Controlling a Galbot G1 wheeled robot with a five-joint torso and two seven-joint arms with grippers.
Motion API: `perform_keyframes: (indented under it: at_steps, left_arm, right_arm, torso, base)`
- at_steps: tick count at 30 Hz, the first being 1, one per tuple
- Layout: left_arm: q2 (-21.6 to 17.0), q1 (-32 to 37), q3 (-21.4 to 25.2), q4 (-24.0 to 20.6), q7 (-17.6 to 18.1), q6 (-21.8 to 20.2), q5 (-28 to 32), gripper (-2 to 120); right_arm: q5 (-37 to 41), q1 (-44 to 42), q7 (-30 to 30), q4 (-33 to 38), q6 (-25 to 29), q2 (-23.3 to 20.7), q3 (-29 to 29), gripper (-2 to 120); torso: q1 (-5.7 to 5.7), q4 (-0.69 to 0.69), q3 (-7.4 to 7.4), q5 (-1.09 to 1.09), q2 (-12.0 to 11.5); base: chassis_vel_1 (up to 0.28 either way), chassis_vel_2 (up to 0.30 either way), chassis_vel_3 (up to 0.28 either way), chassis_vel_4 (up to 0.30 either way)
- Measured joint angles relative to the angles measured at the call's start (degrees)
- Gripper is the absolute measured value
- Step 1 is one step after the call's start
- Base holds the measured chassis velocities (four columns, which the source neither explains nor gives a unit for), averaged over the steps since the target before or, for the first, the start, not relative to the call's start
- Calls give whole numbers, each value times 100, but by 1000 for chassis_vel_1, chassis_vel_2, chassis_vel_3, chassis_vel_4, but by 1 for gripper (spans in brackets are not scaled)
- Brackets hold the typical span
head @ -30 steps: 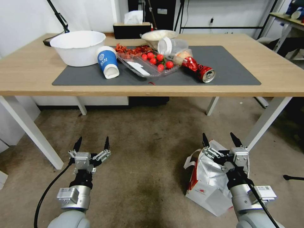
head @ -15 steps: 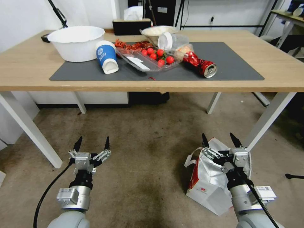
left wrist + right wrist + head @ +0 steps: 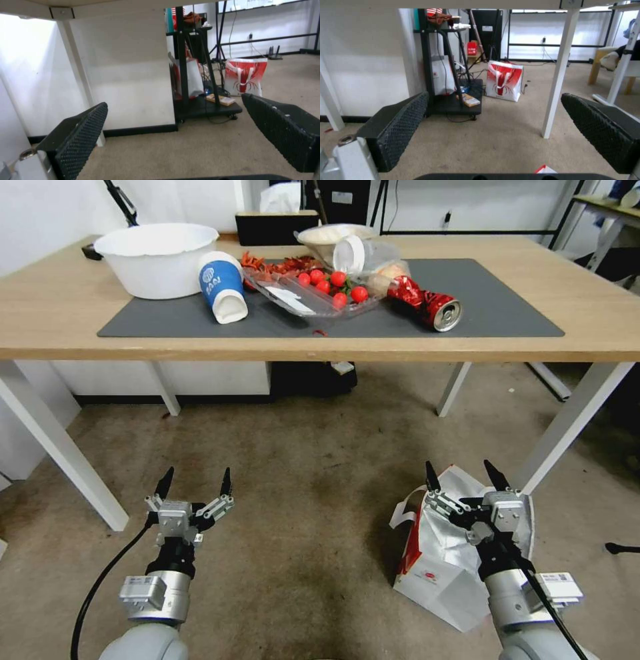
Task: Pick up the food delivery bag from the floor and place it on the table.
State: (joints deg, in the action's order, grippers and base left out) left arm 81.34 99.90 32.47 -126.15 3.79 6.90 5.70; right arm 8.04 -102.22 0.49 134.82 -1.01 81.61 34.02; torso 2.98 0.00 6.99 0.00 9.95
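Found the food delivery bag (image 3: 443,573) on the floor (image 3: 300,480), on the robot's right, just beside a white leg of the table (image 3: 53,320). Saw it slumped and creased: white paper front with a small round red logo, a red side panel, crinkled silver foil lining at the open mouth, and a flat white handle looped out to one side. Saw worn beige-brown carpet with a darker stain between the two arms.

Found the right gripper (image 3: 461,473) over the bag's open mouth, its two pointed black fingers spread wide and holding nothing; could not tell whether it touched the foil. In the right wrist view, noted diamond-knurled rubber pads (image 3: 403,125) set far apart, and a red-and-white corner of the bag under them.

Found the left gripper (image 3: 196,478) low over bare carpet, well apart from the bag, also spread wide and empty.

On the light-wood tabletop, noted a flat dark grey mat (image 3: 507,307) carrying a round white bowl (image 3: 157,260), a tipped blue-and-white paper cup (image 3: 221,295), a clear plastic tray (image 3: 293,303) with glossy red cherry tomatoes (image 3: 333,287), and a dented red can (image 3: 430,305) on its side.

Beyond the table legs, saw a second red-and-white bag (image 3: 504,81) standing upright on the carpet.
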Motion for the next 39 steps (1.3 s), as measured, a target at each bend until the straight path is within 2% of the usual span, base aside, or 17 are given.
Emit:
perform_keyframes:
  at_steps: [35,39]
  left_arm:
    - [44,-37,2,155,29,146,-39,100]
    - [48,-46,2,170,29,155,-43,100]
  right_arm:
    - [25,7,26,-53,-3,-4,42,100]
    - [29,9,26,-59,1,-1,43,100]
  torso:
    - [-93,0,-700,-1,-801]
    - [-106,0,-699,0,-861]
  base:
    - [0,0,0,0]
    - [0,0,0,0]
